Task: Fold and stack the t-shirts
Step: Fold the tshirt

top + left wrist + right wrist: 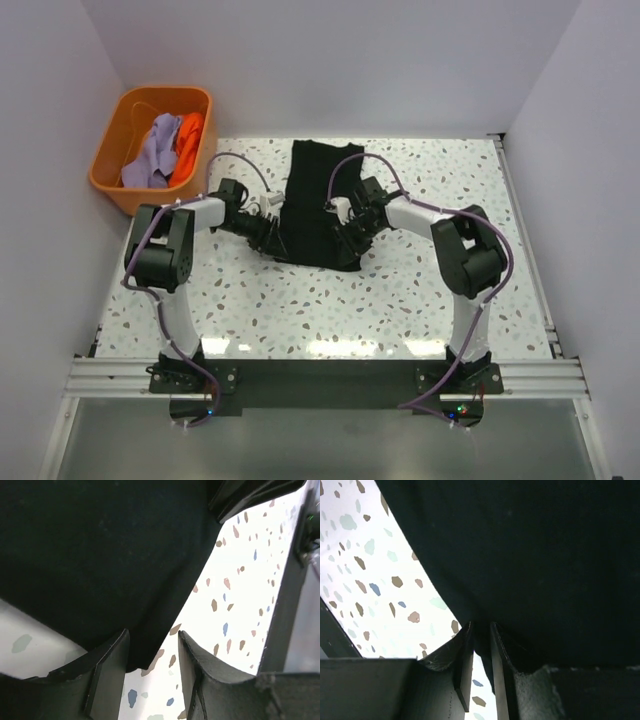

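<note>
White walls enclose a speckled table (420, 300), with both arms bolted at its near edge. One black t-shirt (318, 200) lies at the centre of the table as a long strip running from the far edge toward the arms, its near end bunched and slightly wider. The left gripper (268, 232) is positioned at the near left corner of this strip. In the left wrist view its fingers (107, 665) stand apart, the cloth edge dips into the gap between them, and bare table shows below it, so nothing is clamped. The right gripper (350, 235) is positioned at the near right corner. In the right wrist view its fingers (462, 655) are drawn close together with the edge of the black cloth in the narrow gap, not yet pinched. An orange tub (110, 165) stands off the far left corner of the table and contains a lavender shirt (152, 150) beside a bright orange shirt (188, 140), both crumpled.
</note>
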Tool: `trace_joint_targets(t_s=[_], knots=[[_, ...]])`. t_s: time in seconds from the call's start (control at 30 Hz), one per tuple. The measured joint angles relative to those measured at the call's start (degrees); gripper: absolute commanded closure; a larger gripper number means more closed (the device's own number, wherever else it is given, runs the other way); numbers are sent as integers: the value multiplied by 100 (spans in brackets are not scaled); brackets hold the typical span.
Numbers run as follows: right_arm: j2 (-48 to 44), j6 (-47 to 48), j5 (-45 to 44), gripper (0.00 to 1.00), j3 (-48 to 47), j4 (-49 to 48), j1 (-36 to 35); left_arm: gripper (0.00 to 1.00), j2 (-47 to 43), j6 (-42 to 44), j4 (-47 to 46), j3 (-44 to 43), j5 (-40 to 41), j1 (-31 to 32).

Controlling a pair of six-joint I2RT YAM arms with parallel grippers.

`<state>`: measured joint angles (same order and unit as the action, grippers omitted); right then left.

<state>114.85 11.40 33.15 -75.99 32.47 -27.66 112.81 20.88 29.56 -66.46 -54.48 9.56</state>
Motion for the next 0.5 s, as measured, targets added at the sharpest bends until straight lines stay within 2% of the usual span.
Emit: trace_joint_targets(t_s=[0.2,0.27,0.37,0.5], knots=[[-157,221,83,73,203,-83,94,49,46,-538,-297,229,-356,-227],[-345,374,11,69,302,13,98,47,-24,-481,-225,278,-450,-256],[-791,704,-173,61,422,293,131,44,-358,-114,4,332,-365,-284],[-1784,1388,-520,50,540,437,160,42,-1298,769,175,350,-190,-330]])
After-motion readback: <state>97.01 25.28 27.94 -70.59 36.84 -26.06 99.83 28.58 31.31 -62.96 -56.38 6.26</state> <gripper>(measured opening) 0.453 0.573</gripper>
